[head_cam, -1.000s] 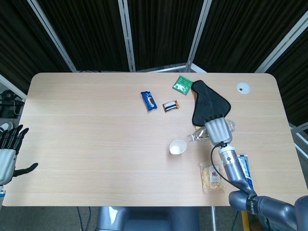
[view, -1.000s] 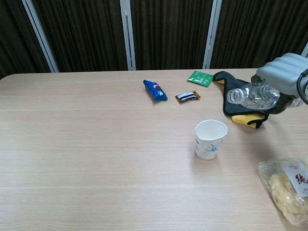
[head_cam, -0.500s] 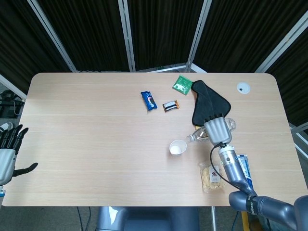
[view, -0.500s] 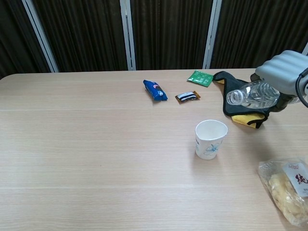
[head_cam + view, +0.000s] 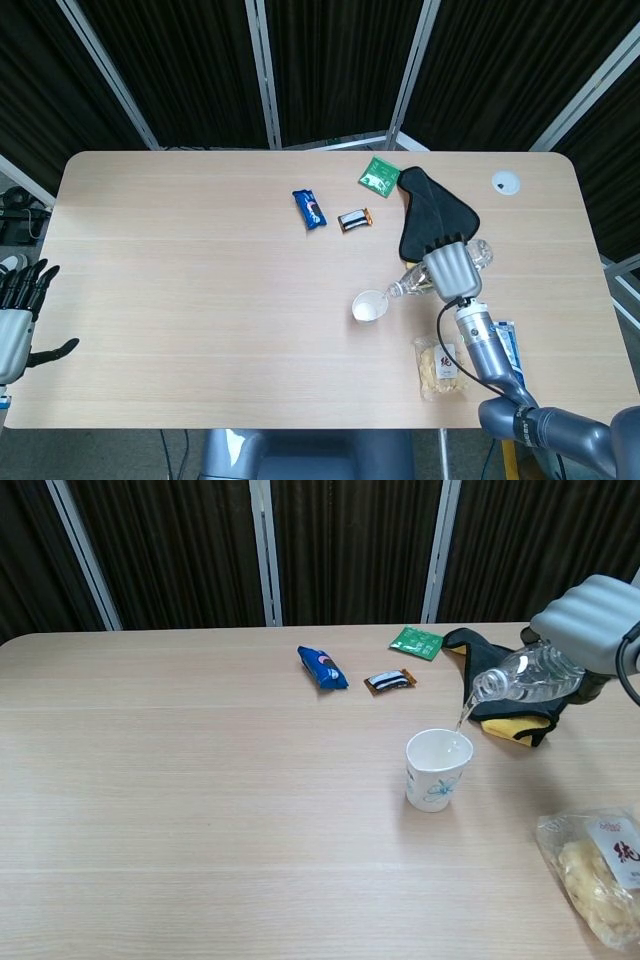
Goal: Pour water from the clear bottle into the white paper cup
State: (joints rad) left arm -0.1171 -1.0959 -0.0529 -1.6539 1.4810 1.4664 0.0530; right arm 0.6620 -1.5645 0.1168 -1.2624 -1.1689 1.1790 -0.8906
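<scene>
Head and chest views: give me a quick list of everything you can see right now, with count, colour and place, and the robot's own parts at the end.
clear bottle: 1, clear, tilted mouth-down above the cup, thin stream running from its mouth
white paper cup: 1, white with a blue print, upright, centre-right of the table
blue snack packet: 1, blue, far middle
small dark wrapper: 1, dark with orange ends, right of the blue packet
green packet: 1, green, far edge
black cloth: 1, black with yellow showing beneath, behind the bottle
clear snack bag: 1, clear with pale contents, near right corner
white disc: 1, white, far right corner
table: 1, light wood
left hand: 1, holds nothing, off the table's left edge
right hand: 1, grips the bottle
</scene>
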